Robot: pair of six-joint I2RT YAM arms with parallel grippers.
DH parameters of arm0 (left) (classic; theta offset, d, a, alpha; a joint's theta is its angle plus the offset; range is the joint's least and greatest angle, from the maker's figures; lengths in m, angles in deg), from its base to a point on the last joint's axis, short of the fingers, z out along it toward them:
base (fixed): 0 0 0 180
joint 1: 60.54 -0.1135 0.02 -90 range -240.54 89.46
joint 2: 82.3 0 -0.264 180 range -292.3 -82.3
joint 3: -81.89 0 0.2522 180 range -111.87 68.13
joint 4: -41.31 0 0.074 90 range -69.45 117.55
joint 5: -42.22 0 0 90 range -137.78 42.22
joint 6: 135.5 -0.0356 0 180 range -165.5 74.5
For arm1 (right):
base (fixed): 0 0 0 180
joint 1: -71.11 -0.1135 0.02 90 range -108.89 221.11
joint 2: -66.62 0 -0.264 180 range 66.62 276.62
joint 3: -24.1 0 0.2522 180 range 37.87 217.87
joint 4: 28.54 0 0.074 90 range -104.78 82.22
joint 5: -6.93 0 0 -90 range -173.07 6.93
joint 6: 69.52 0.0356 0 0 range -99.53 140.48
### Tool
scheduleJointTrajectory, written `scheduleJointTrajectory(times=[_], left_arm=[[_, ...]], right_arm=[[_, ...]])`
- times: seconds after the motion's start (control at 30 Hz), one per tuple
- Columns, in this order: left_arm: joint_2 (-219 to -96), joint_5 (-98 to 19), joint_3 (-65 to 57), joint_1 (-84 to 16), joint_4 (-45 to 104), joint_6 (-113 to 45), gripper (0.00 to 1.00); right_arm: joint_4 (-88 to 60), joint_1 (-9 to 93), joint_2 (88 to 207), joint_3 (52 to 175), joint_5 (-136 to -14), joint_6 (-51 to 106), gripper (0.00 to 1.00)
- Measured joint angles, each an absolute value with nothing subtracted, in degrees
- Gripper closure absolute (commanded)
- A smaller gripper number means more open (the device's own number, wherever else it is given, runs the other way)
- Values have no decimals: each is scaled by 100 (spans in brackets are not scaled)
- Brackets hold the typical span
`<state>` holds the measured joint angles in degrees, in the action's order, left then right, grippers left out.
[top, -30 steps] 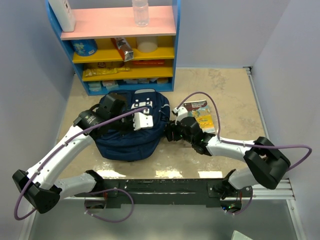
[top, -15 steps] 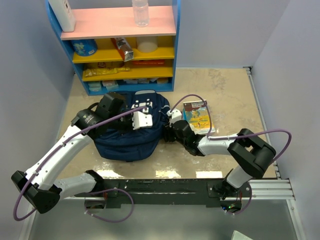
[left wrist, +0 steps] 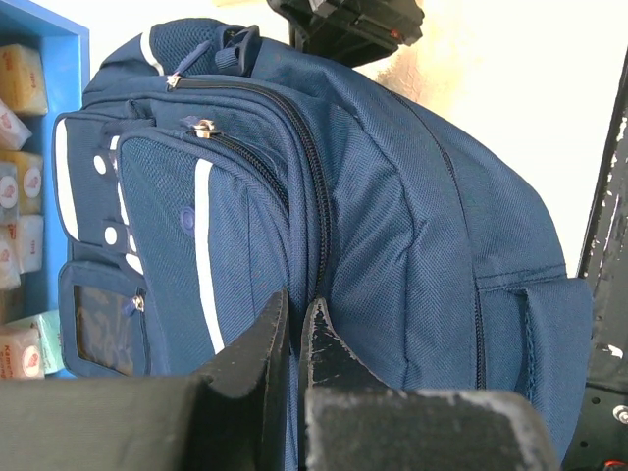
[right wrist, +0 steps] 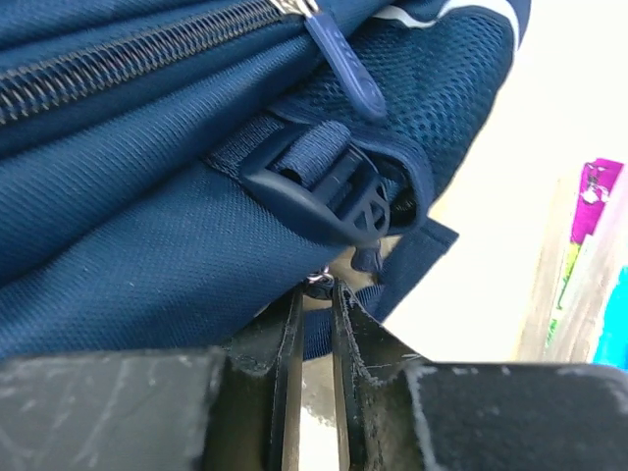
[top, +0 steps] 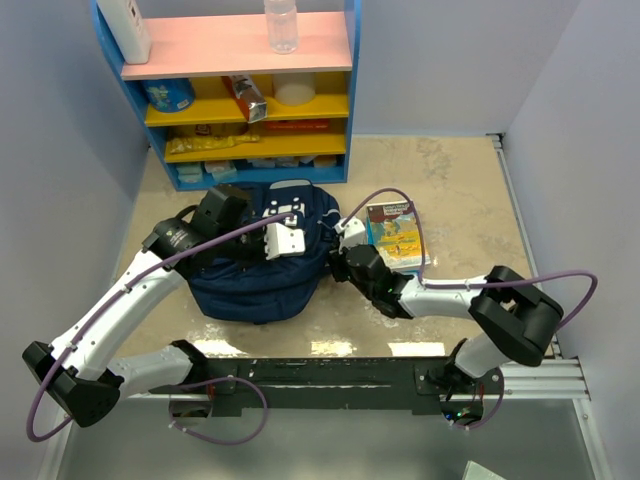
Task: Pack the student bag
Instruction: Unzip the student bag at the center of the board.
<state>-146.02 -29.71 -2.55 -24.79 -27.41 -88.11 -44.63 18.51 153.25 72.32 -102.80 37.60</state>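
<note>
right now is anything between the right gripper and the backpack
No, nothing visible. The right gripper is up against the backpack, its fingers nearly together around a small metal pull just under the black buckle. The book lies off to the side, not between them.

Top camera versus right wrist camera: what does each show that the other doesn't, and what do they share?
Only the top camera: the whole backpack, the left arm reaching onto its front, the blue shelf behind it, and the book's cover. Only the right wrist: a black plastic buckle on a strap, a zip pull above it, and the fingertips nearly together just under the buckle. Both: the navy backpack, the right gripper at its right side, and the book beyond, though the wrist catches only the book's edge.
</note>
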Motion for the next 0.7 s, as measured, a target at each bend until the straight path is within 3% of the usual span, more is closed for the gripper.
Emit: scheduleJointTrajectory(times=[0.07,0.57,0.6,0.67,0.7], left_arm=[[-14602,-2960,-255,-2479,-2741,-8806,100],[-14618,-2899,-246,-2479,-2697,-8752,100],[-14620,-2895,-246,-2479,-2697,-8752,100],[-14626,-2892,-246,-2479,-2697,-8752,100],[-14626,-2892,-248,-2479,-2699,-8752,100]], right_arm=[[-4474,1849,15264,7162,-10313,3762,100],[-4181,1746,14007,6592,-10321,3898,100],[-4174,1742,13968,6555,-10324,3920,90],[-4174,1735,13968,6491,-10324,3976,58],[-4178,1738,14005,6463,-10332,4016,56]])
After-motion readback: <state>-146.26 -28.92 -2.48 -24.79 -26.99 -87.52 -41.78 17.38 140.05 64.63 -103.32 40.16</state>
